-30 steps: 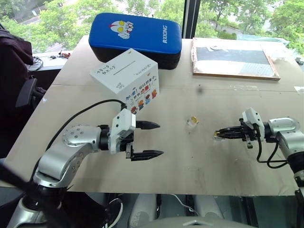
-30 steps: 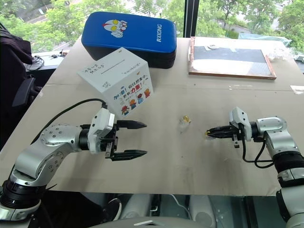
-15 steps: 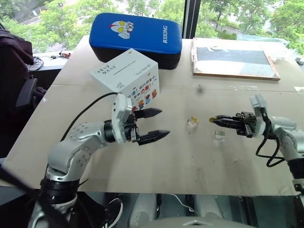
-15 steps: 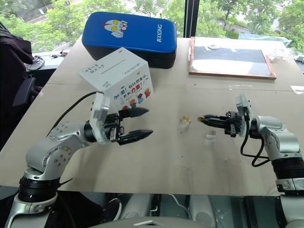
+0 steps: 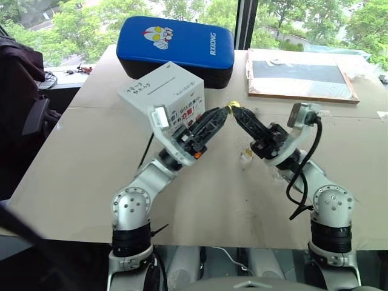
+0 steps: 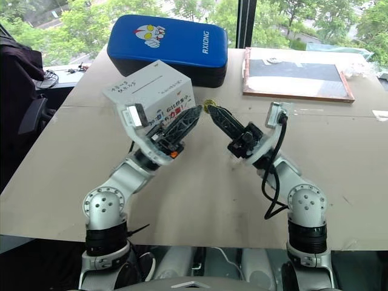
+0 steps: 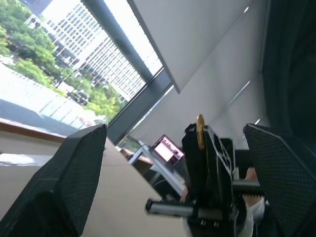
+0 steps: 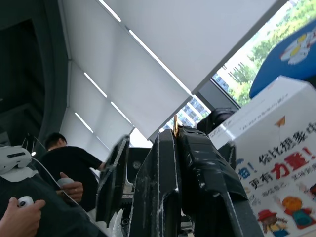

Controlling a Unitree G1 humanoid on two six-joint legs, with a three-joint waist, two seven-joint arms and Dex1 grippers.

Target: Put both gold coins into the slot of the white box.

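The white box (image 5: 162, 92) stands at the back left of the table, its dark slot (image 5: 159, 84) on the top face. Both arms are raised and tilted toward each other in front of the box. My right gripper (image 5: 234, 111) is shut on a gold coin (image 5: 231, 107), held edge-up at its tip (image 8: 175, 121). My left gripper (image 5: 225, 114) is open. In the left wrist view its fingers (image 7: 74, 168) stand on either side of the right gripper's tip and the coin (image 7: 199, 131). The other gold coin (image 5: 246, 155) lies on the table by a clear block, below the right gripper.
A blue padded case (image 5: 176, 37) lies behind the box. A wood-framed board (image 5: 300, 74) sits at the back right. A dark chair (image 5: 21, 79) stands off the table's left side. A person (image 8: 64, 170) holding controllers shows in the right wrist view.
Both arms swung up and inward from low over the table until their tips meet in front of the box. The right gripper stayed shut on the coin; the left stayed open.
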